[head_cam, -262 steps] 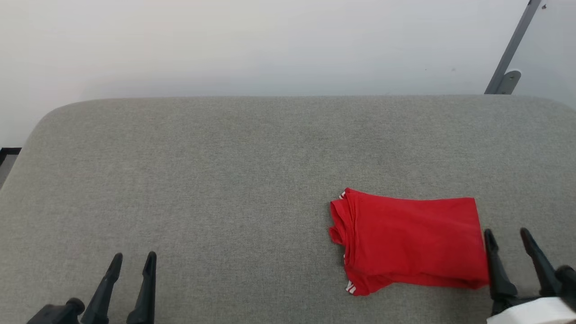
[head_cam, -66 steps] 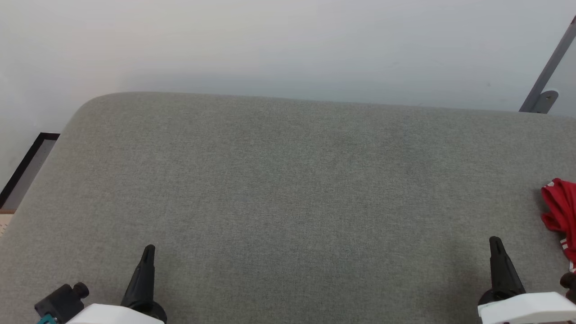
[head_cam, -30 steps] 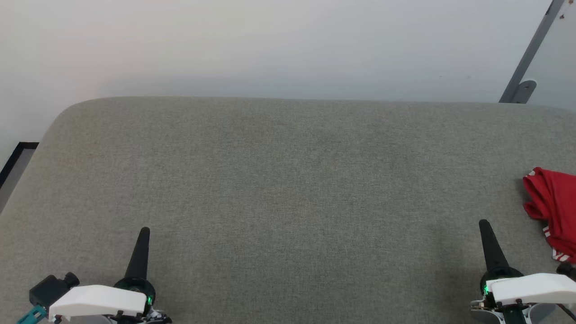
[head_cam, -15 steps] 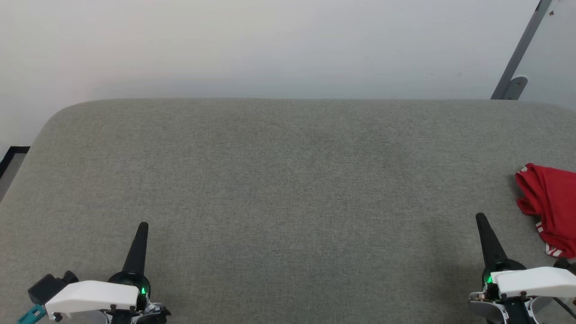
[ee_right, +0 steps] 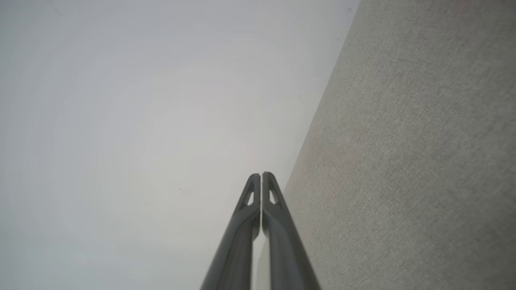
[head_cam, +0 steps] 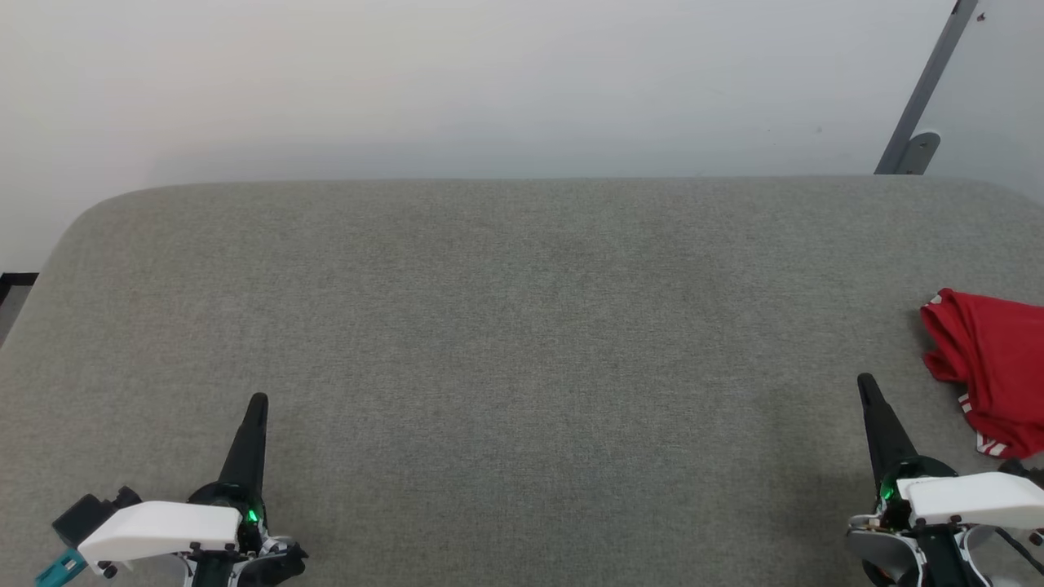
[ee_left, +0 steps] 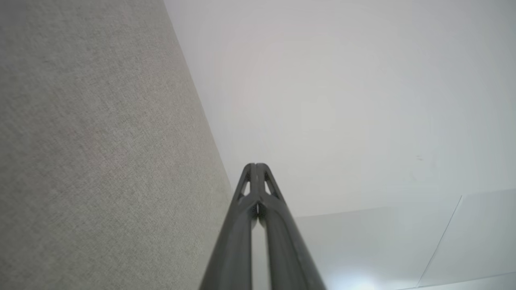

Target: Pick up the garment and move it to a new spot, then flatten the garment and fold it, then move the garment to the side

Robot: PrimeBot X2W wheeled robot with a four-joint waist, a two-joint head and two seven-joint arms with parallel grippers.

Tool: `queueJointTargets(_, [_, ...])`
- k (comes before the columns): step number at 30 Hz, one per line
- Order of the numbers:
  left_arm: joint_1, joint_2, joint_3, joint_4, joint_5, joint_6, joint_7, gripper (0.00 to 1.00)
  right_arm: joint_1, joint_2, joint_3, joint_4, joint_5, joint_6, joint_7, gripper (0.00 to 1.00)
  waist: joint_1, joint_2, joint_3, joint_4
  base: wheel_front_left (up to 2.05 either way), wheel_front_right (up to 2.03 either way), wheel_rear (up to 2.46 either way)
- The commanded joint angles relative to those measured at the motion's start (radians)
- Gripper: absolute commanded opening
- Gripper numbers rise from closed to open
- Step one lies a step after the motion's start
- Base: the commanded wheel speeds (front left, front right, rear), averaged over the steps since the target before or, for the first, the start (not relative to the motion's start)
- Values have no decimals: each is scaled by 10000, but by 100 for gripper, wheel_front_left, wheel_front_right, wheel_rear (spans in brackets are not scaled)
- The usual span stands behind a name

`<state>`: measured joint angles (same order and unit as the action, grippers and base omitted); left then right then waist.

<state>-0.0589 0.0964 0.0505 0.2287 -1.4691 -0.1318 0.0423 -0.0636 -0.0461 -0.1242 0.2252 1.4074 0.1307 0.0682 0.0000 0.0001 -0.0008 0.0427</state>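
Observation:
The garment (head_cam: 991,371) is bright red with a bit of white-and-red striped trim; it lies folded on the grey cushioned surface (head_cam: 522,342) at the far right edge of the head view, partly cut off by the frame. My right gripper (head_cam: 866,387) is shut and empty, low at the right, just left of the garment and apart from it. At the lower left my left gripper (head_cam: 258,405) is shut and empty too. Both wrist views show closed fingers, the left gripper (ee_left: 255,166) and the right gripper (ee_right: 261,175), against the pale wall.
A plain pale wall (head_cam: 489,81) rises behind the grey surface. A grey metal post with a bracket (head_cam: 912,139) stands at the back right. A dark strip of floor edge (head_cam: 16,281) shows past the surface's left end.
The garment, earlier near the middle right beside my open right gripper, now lies at the far right. Both grippers have shut. Over the last second the camera shifted a little.

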Motion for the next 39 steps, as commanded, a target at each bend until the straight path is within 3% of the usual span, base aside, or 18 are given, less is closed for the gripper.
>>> queueJointTargets(1, [-254, -16, 83, -12, -166, 17, 69, 0, -155, -52, 35, -15, 211, 1, 64, 0, 0, -1, 2, -21, 0, 0, 0])
queueJointTargets(29, [-564, -361, 507, 175, -1623, 22, 626, 0, -515, -58, 116, 221, 2117, 0, 503, 0, 0, -1, 39, -426, 0, 0, 0])
queueJointTargets(39, [-554, -376, 525, 171, -1560, 22, 641, 0, -486, -55, 114, 216, 2073, 0, 487, 0, 0, -1, 39, -426, 0, 0, 0])
